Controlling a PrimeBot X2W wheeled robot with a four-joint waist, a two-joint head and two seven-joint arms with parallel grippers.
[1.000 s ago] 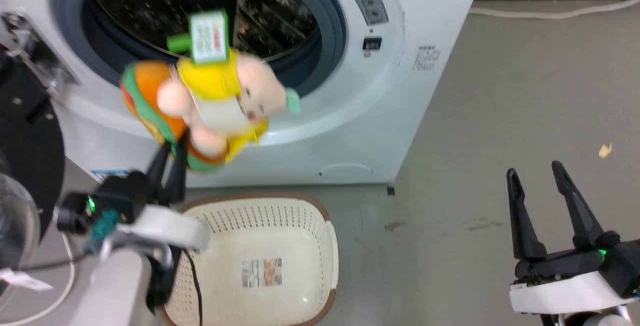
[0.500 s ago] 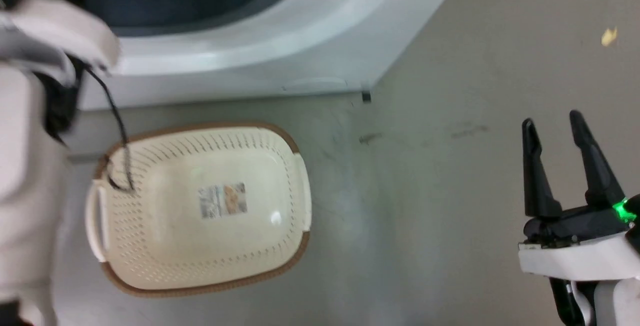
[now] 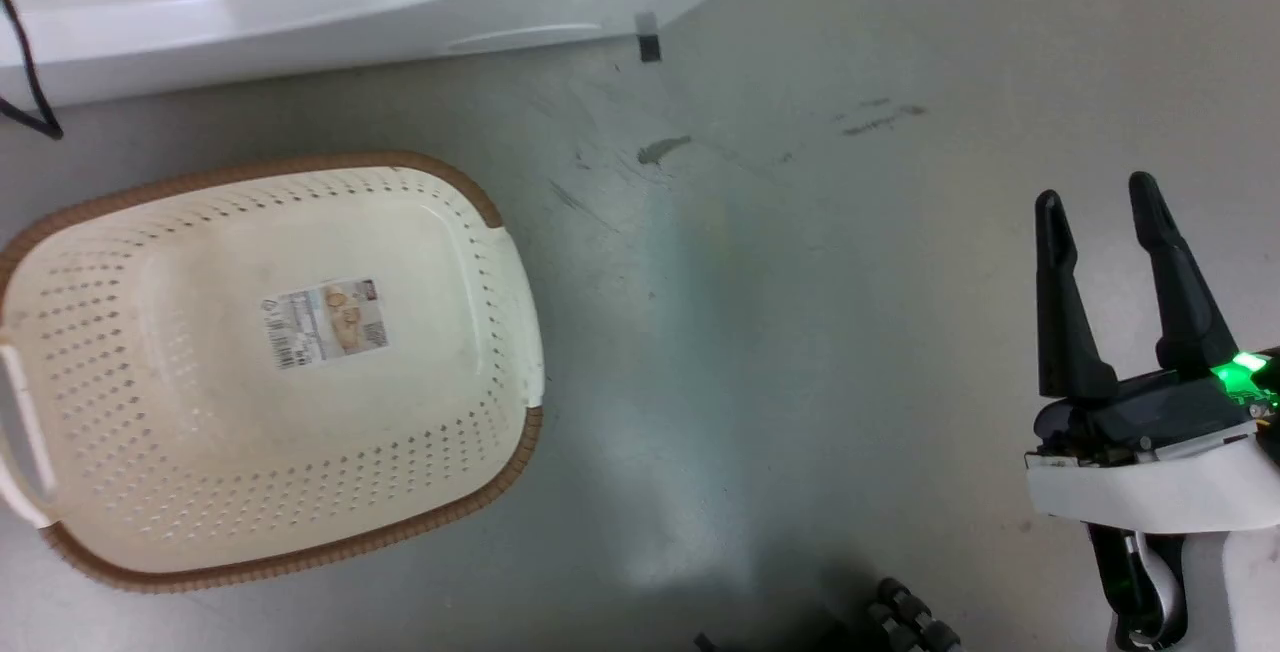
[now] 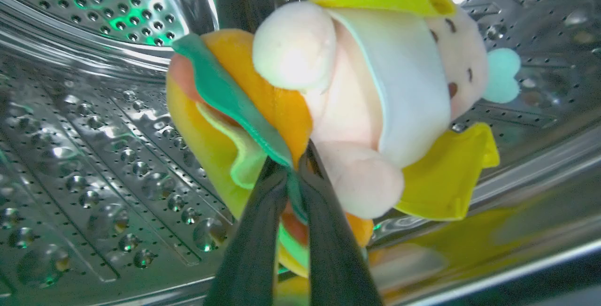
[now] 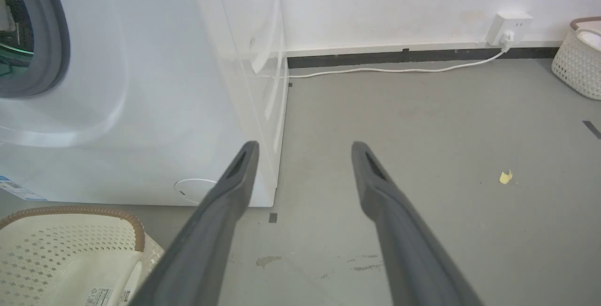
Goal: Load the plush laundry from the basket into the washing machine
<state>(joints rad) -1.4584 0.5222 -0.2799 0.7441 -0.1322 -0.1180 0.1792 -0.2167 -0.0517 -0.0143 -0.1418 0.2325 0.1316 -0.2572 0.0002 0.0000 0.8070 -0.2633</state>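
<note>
Two soft toys make up the plush laundry (image 4: 338,109), and the left gripper (image 4: 295,160) holds them with its dark fingers pinched narrow on a fold of the hamburger toy (image 4: 220,123). The doll (image 4: 375,85) presses against the burger at about two o'clock of the fingertips; I cannot tell whether the pinch catches it too. The bundle hangs inside the steel drum (image 4: 94,109) of the washing machine (image 5: 164,85).

In the head view the basket (image 3: 430,412) lies on the floor at nine o'clock, its paper sticker (image 3: 325,322) bare. The right gripper (image 3: 1095,189) waits at four o'clock, spread wide and holding nothing.

The step in hand looks like the release. It is best done deep and low, toward the drum's six o'clock, so nothing settles on the door lip. The fingers should part fully, since the plush fold may cling to a tip. The arm should then back straight out, with a watch for fabric trailing after it.
</note>
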